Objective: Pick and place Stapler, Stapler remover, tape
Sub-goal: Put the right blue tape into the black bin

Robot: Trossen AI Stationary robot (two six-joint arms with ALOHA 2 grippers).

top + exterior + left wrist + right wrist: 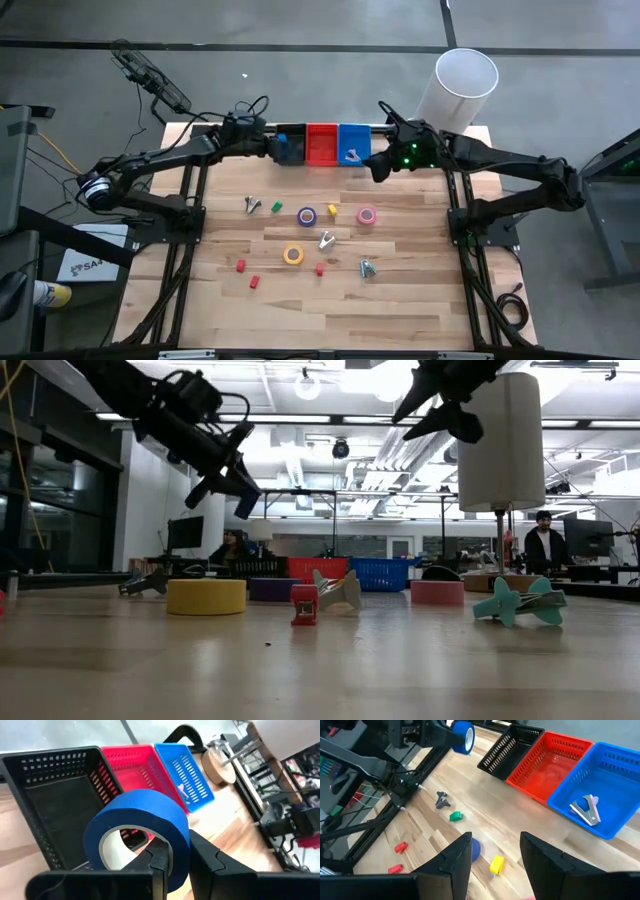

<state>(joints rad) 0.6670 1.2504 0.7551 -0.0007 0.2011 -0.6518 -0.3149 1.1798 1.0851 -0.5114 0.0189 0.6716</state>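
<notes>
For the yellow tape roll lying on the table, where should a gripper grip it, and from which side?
From straight above. The yellow tape roll lies flat with its open centre facing up, so one finger could drop into the hole and one outside, pinching the ring wall. The roll's low profile probably makes a side grip awkward.

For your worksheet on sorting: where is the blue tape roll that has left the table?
In the high view, the blue tape roll is at the table's far edge, left of centre, clamped in the left gripper above the black basket, beside the red basket.

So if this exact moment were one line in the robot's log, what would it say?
left gripper: shut on blue tape roll, above black basket | right gripper: open, empty, near blue basket | blue basket: one stapler remover
</notes>
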